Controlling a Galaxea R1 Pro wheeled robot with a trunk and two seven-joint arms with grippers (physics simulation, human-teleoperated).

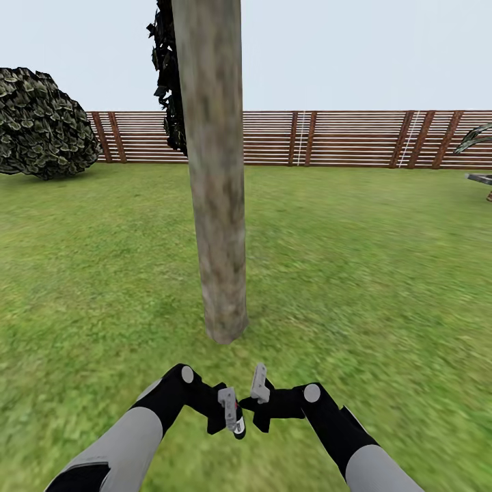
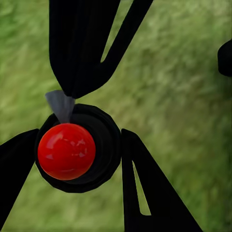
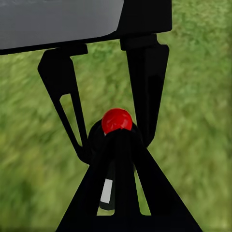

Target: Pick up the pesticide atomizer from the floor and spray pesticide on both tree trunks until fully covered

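A thick mottled grey-brown tree trunk (image 1: 217, 205) rises from the grass straight ahead, a short way beyond both grippers. My left gripper (image 1: 231, 410) (image 2: 77, 151) (image 3: 115, 145) is shut on the pesticide atomizer (image 1: 237, 418) (image 2: 66, 151) (image 3: 116, 121), a small black bottle with a round red top and a white label. Its fingers (image 2: 137, 188) flank the bottle on both sides. My right gripper (image 1: 260, 391) (image 2: 72, 92) (image 3: 116, 137) faces it with its fingers spread apart, tips around the atomizer's top. I cannot tell whether they touch it.
Green lawn spreads all round. A brown slatted fence (image 1: 342, 137) closes the far side. A leafy shrub (image 1: 41, 123) stands at far left, a dark columnar tree (image 1: 167, 75) behind the trunk, and palm fronds (image 1: 478, 140) at the right edge.
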